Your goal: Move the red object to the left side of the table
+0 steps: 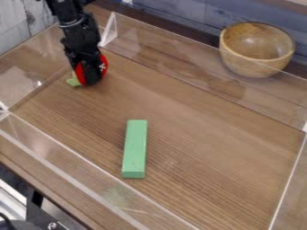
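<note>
The hand (89,70) is closed around the red fruit (86,66), low at the table (180,104), near its upper-left edge in the view. With the fruit directly between the fingers, the coming move probably needs only a release there.

No lettering, label, brand, number or sign is being shown legibly on any surface.
</note>
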Action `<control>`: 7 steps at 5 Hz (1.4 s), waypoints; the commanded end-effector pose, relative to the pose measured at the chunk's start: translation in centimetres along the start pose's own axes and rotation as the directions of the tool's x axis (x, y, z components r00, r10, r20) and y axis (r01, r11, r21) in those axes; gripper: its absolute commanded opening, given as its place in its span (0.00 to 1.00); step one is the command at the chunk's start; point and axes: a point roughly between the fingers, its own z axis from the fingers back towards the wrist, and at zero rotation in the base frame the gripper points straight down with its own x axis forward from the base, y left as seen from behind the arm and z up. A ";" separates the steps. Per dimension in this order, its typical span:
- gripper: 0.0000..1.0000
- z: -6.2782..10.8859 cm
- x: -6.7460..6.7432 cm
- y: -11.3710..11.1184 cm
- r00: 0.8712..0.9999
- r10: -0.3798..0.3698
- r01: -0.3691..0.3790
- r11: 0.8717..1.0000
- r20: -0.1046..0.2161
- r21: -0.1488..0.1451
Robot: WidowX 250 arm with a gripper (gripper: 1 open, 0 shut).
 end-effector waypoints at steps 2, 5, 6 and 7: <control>0.00 -0.6 -0.3 -1.1 1.000 0.016 -0.017 0.998 -0.013 -0.055; 0.00 -1.6 -0.5 -2.6 0.999 0.037 -0.041 0.992 -0.037 -0.122; 0.00 -1.9 -0.5 -3.0 0.998 0.042 -0.048 0.989 -0.046 -0.142; 0.00 -2.1 -0.6 -3.5 0.997 0.047 -0.055 0.985 -0.057 -0.161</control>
